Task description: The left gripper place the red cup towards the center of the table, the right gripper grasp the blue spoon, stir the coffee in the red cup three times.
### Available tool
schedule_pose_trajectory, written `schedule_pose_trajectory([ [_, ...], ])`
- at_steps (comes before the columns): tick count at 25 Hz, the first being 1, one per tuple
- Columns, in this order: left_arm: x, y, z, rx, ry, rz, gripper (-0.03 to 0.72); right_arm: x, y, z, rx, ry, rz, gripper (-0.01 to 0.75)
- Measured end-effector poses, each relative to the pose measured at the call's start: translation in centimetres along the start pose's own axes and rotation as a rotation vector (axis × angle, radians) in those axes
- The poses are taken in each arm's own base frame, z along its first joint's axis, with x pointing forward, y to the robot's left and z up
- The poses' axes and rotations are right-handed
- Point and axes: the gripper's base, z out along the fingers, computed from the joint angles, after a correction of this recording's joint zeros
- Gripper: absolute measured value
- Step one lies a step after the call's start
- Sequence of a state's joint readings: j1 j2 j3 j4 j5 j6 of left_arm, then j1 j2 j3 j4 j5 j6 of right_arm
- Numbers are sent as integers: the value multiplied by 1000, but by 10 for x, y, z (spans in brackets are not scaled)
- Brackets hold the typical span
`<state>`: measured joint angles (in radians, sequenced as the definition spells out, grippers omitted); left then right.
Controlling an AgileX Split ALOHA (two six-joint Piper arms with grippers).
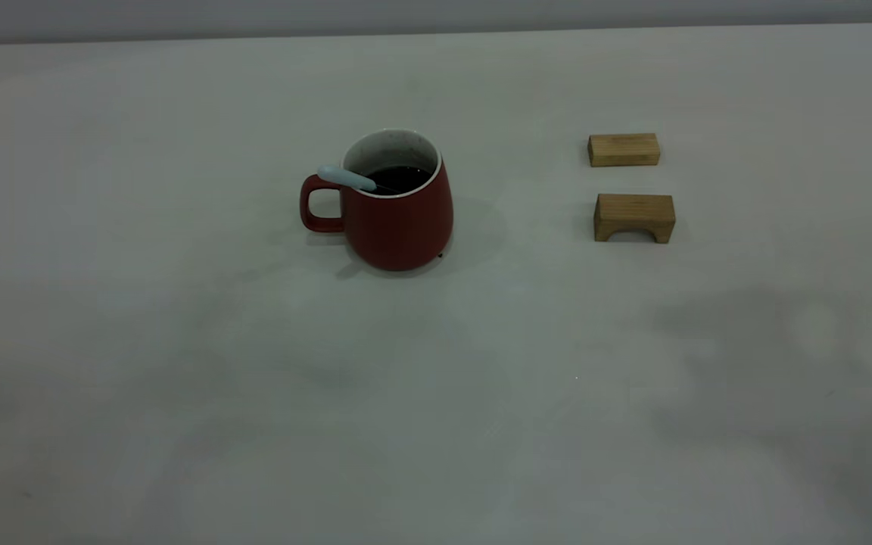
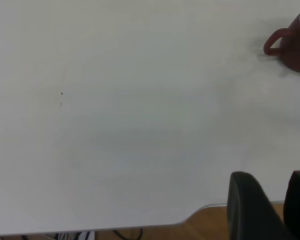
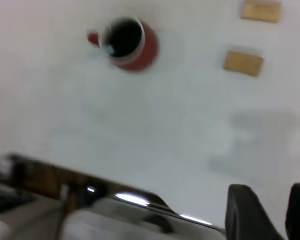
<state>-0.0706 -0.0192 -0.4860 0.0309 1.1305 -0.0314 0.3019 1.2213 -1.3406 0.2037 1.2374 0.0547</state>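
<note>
Blue spoon (image 1: 347, 178) in red cup (image 1: 398, 212), unlabelled

The table (image 1: 179, 378) bears the red cup (image 1: 398, 219) and two wooden blocks (image 1: 624, 149).

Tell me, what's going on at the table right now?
Both grippers open, pulled back off the table. Blue spoon rests in red cup, in the coffee. Nothing blocking.
</note>
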Motion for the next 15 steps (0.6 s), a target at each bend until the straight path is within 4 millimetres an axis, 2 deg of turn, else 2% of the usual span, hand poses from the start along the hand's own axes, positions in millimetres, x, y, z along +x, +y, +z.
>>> schedule_pose_trajectory([
  [6, 0, 0, 0, 0, 0, 0, 247, 87, -9, -37, 52, -87, -167, 230],
  [11, 0, 0, 0, 0, 0, 0, 247, 159, -16, -70, 104, -283, -200, 232],
  [13, 0, 0, 0, 0, 0, 0, 247, 179, -17, -72, 126, -329, -186, 232],
  [15, 0, 0, 0, 0, 0, 0, 247, 195, -21, -65, 148, -341, -163, 235],
])
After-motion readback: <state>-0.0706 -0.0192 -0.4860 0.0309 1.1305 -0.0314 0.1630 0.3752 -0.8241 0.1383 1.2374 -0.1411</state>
